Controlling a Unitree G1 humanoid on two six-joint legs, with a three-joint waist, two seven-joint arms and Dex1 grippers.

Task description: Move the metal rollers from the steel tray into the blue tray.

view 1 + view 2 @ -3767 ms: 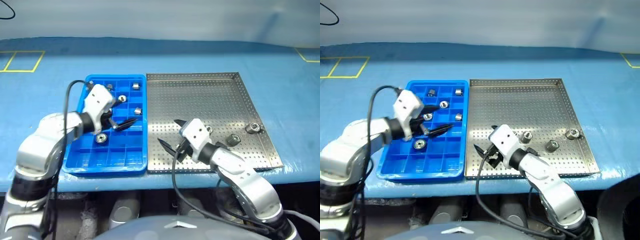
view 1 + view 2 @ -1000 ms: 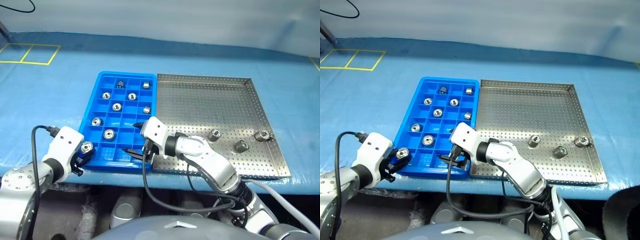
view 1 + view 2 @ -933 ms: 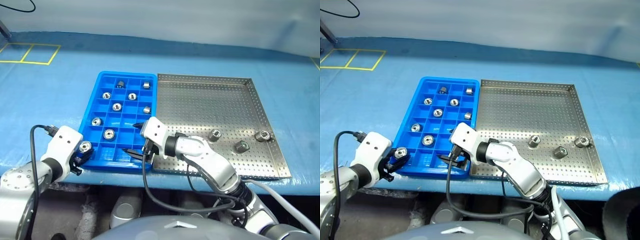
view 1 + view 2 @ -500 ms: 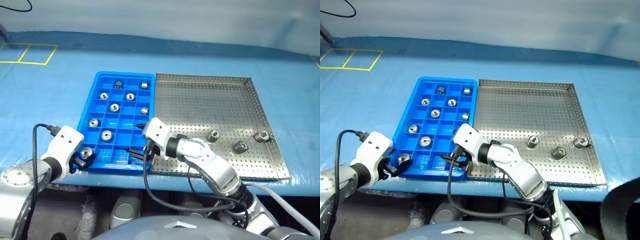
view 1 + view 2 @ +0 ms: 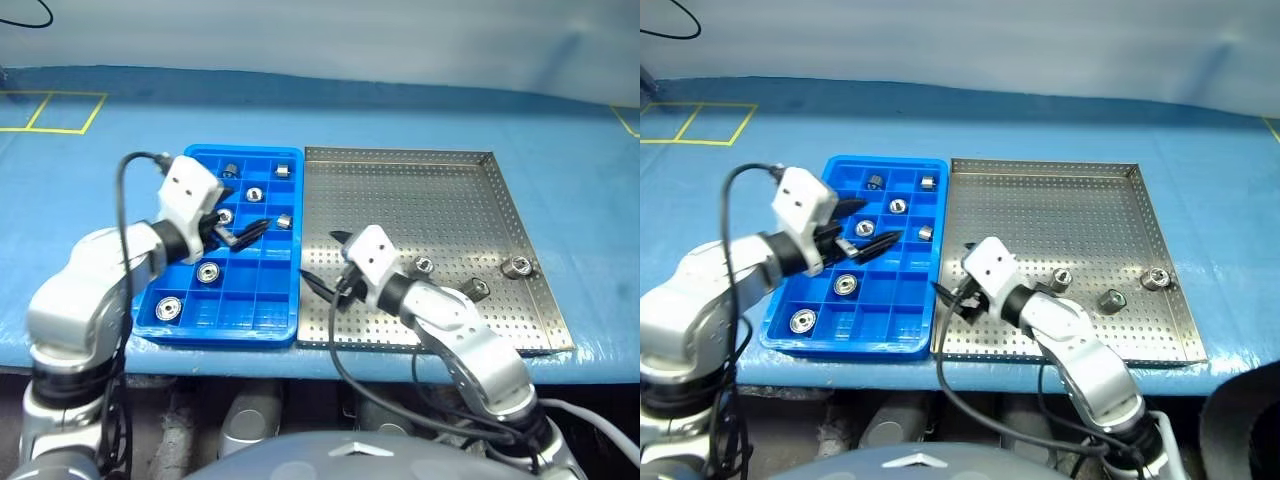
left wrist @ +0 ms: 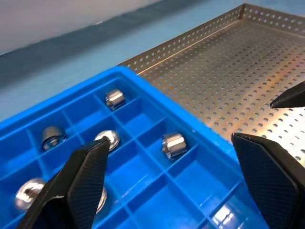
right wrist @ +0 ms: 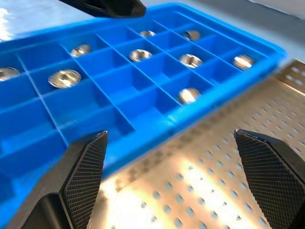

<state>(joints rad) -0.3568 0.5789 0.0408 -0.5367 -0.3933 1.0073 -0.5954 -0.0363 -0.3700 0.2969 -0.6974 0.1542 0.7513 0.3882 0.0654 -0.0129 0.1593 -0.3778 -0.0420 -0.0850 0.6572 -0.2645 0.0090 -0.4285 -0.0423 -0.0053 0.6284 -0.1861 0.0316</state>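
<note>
Blue covering lines our worktop (image 5: 90, 170), where the blue tray (image 5: 250, 312) sits against the steel tray (image 5: 440, 200) so transfers stay short. Three metal rollers (image 5: 517, 266) remain on the steel; others fill compartments. Our left tool (image 5: 232, 226) hovers above the blue tray, our right tool (image 5: 325, 262) above the steel tray's near-left corner, both spread wide and holding nothing.

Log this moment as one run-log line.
left gripper: open, empty, over blue tray | right gripper: open, empty, over steel tray | metal rollers: three left in steel tray
</note>
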